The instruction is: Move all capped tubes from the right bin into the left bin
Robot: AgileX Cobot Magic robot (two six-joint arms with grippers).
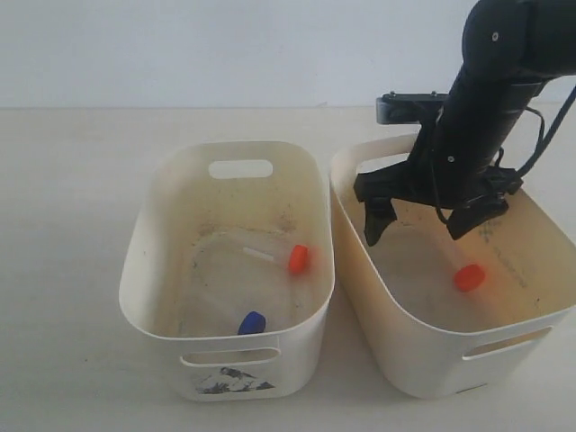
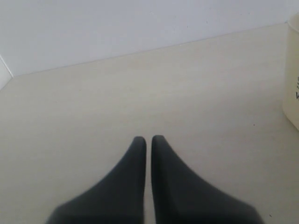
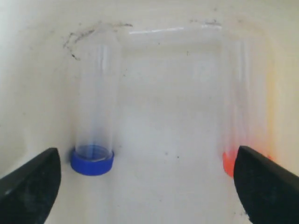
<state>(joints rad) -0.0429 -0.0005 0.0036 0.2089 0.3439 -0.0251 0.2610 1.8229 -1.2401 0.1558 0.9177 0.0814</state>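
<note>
Pale desk, white wall. The right fingers gape over the right bin's orange-capped tube; the left fingers meet. It seems light and slick: pinch mid-barrel.

right bin: my right pincer hangs spread wide in its mouth, with the wall toward the other bin close by
its floor: one orange-capped tube near the front wall, a blue-capped one beside it
between bins: rims almost touch, no passing there
left bin: wide open from above
surface: loads of free room left of the bins

Orange cap partly hidden
</note>
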